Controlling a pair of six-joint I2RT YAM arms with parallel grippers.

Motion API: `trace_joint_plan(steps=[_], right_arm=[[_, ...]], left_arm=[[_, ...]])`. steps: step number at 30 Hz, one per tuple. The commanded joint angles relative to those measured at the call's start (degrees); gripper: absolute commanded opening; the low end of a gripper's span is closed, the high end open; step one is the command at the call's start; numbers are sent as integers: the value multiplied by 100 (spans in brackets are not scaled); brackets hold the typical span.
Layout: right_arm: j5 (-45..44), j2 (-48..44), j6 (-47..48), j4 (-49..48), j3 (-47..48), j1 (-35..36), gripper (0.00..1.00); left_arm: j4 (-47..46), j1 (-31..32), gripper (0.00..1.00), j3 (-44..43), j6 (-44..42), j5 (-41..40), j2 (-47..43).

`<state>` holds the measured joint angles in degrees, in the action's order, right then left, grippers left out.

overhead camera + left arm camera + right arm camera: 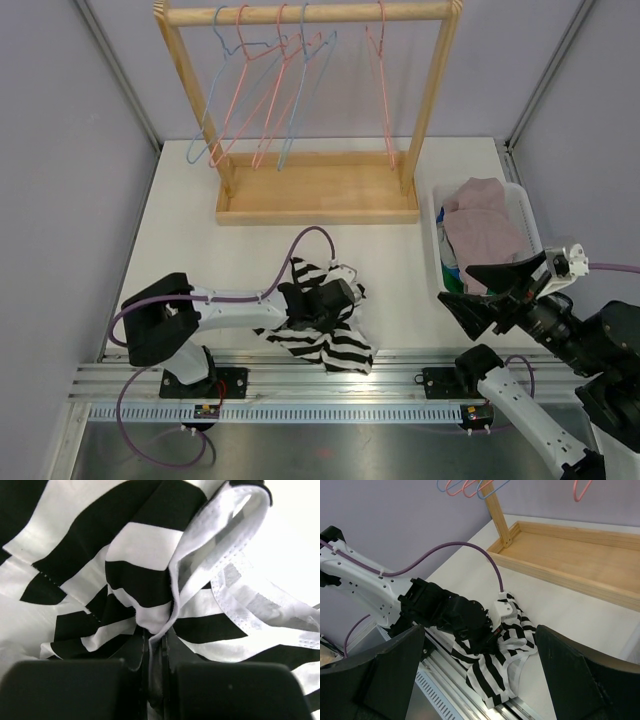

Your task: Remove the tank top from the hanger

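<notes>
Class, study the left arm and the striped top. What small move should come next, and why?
Probably keep the left fingers shut and move the top: they pinch a fold of the striped tank top, which lies bunched on the table, and no hanger shows in it.

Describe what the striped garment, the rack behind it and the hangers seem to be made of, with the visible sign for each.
Black-and-white striped tank top: soft matte knit fabric, it seems; it crumples and shows stitched hems. Pale wooden clothes rack: bare wood, tan with visible grain. Thin pink and blue hangers: probably coated wire, given the slim bent outline.
</notes>
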<state>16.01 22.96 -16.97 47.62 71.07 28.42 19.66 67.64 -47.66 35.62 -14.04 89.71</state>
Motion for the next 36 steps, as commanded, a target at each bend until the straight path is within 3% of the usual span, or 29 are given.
trace_joint_plan(steps=[1,6,9,18,24,31,35,36], right_arm=[[-141,-222,-78,309,232,-12,99],[-563,-476,-17,564,477,-12,100],[-757,-608,-8,713,688,-12,100],[-1311,-785,133,1065,1435,-12,99],[-1417,-749,45,1136,1910,-12,99],[-1337,-723,-87,1250,2148,-12,99],[-1355,-714,-78,1408,2175,-12,99],[-1355,-731,-87,1478,2131,-4,100]], left_arm=[[-121,74,0,-322,-54,-133,-391],[-216,197,0,-1356,-659,-450,-1121],[-244,197,0,-2051,-1152,-232,-1053],[380,197,0,-6075,-2233,560,1055],[-356,171,0,-8361,-2937,517,2758],[-2383,-451,0,-9164,-2175,1175,4113],[-2476,-646,1,-9682,-1691,1510,4939],[-2450,-664,7,-9675,-1672,1605,5055]])
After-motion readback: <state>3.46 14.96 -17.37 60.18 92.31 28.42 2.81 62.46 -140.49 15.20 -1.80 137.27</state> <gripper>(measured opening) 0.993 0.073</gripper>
